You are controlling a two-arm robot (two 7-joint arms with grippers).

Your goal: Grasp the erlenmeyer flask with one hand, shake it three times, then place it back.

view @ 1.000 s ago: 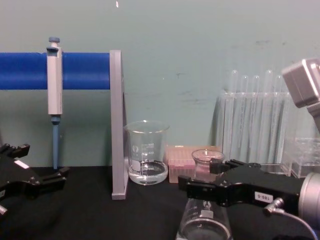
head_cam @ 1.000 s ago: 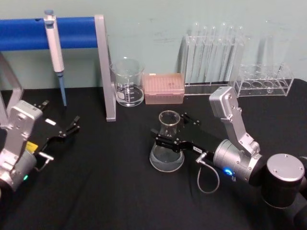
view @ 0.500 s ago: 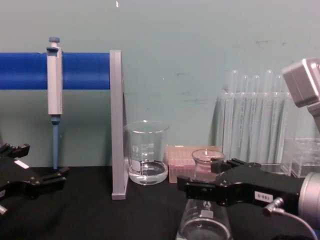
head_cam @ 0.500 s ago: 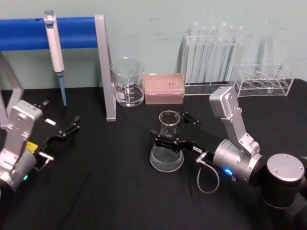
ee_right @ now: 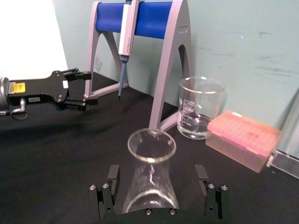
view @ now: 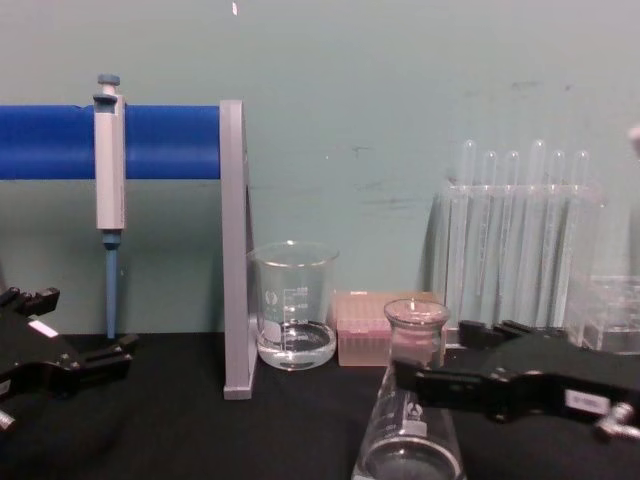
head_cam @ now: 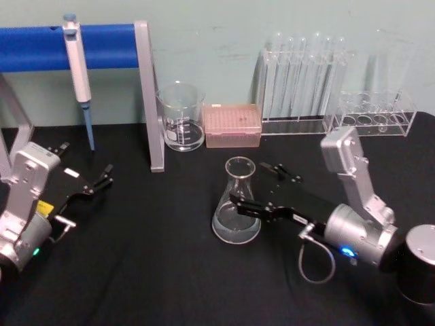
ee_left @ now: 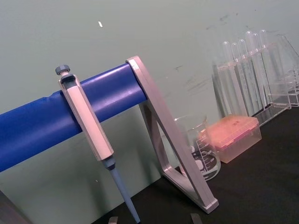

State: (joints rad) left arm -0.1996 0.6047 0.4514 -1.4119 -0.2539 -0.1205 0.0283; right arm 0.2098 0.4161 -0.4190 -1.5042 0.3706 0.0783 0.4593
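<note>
My right gripper [head_cam: 253, 187] has its jaws spread, straddling the erlenmeyer flask [head_cam: 236, 204] without touching; the flask stands upright on the black table [head_cam: 149, 272]; my left gripper [head_cam: 98, 182] sits parked, open; the beaker [head_cam: 181, 117] stands farther back.

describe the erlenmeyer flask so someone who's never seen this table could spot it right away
Start at the blue bar stand at the back left of the black table, then come forward and right to mid-table. The erlenmeyer flask stands there upright, with the right hand open around it. Unlike the straight-sided beaker behind it, it tapers from a wide base to a narrow neck.
</note>
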